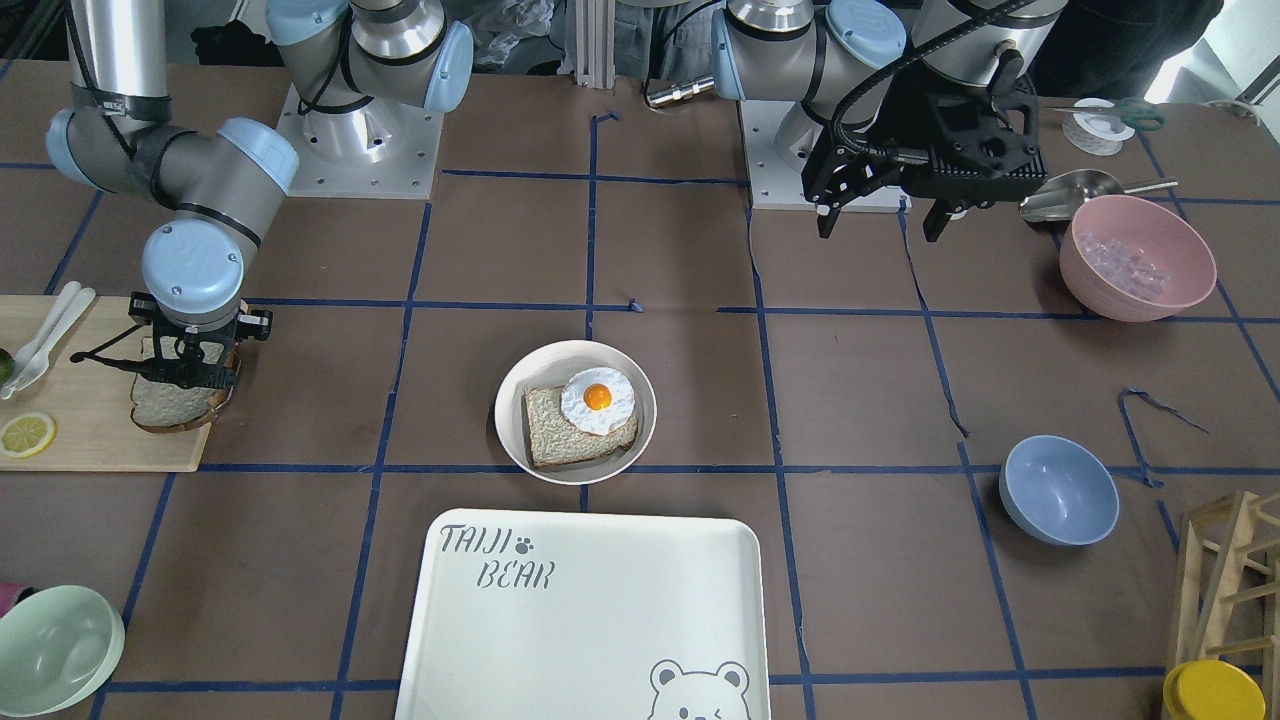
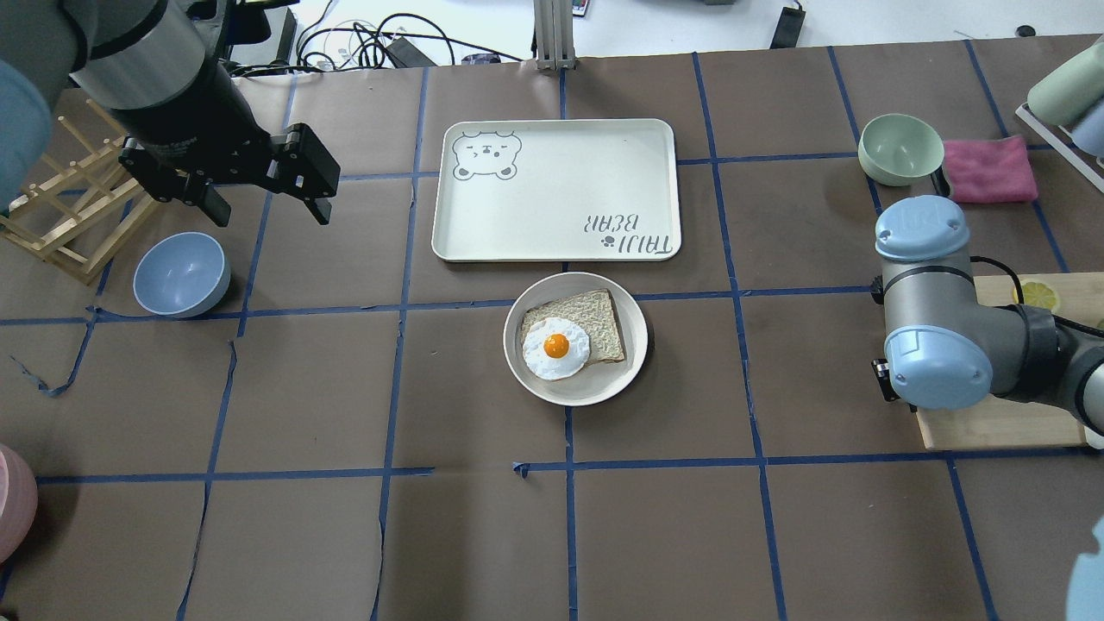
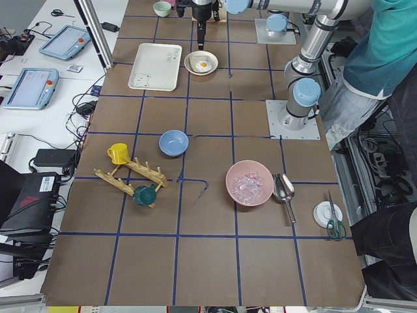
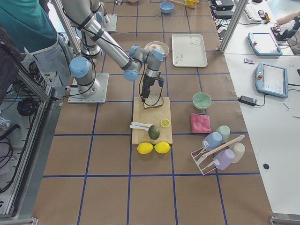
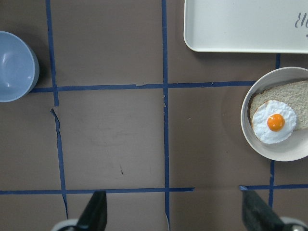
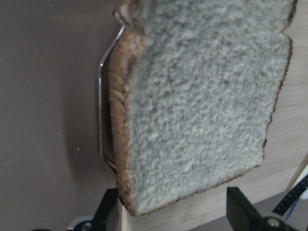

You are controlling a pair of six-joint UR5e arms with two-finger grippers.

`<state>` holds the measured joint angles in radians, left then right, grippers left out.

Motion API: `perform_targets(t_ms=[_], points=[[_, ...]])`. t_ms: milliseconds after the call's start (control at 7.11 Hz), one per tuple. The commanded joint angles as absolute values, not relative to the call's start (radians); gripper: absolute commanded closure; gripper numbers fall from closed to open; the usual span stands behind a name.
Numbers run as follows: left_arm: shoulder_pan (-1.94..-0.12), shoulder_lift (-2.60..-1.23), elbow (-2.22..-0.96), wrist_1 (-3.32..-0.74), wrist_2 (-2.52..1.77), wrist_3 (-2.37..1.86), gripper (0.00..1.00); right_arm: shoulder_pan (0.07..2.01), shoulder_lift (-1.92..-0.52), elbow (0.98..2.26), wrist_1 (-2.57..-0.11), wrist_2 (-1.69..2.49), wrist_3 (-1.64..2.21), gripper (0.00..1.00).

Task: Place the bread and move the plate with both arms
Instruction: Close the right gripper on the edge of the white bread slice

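Observation:
The bread [image 1: 172, 406], dark-crusted, lies at the inner end of a wooden cutting board [image 1: 95, 445]. My right gripper [image 1: 190, 372] hangs tilted over it. In the right wrist view the bread [image 6: 202, 106] fills the frame, and the gripper [image 6: 173, 211] is open with its fingertips [image 6: 109, 209] straddling the slice's near edge. The plate [image 1: 512, 425] sits mid-table and holds a paler slice with a fried egg [image 1: 597, 400] on it. My left gripper [image 1: 880, 218] is open and empty, high above the table and well away from the plate [image 2: 636, 341].
The white TAIJI BEAR tray [image 1: 590, 620] lies just beyond the plate. A blue bowl [image 1: 1058, 490], a pink bowl [image 1: 1137, 258] with a metal scoop, and a green bowl [image 1: 55, 650] stand around. A lemon slice [image 1: 27, 434] and white spoons [image 1: 45, 335] share the board.

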<state>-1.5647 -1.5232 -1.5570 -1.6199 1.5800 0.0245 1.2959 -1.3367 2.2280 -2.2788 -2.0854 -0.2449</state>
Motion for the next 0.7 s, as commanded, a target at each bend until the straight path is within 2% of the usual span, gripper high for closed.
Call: perform_targets(t_ms=[0,281,563], points=[[-1.565,-1.523,-1.557,-1.620,1.580,0.025,0.00,1.296,-1.336,2.227,-2.289,-2.045,-0.255,0.16],[-1.565,-1.523,-1.557,-1.620,1.580,0.025,0.00,1.298,-1.336,2.227,-2.289,-2.049,-0.294,0.20],[-1.565,-1.523,-1.557,-1.620,1.580,0.025,0.00,1.296,-1.338,2.227,-2.283,-2.059,-0.293,0.35]])
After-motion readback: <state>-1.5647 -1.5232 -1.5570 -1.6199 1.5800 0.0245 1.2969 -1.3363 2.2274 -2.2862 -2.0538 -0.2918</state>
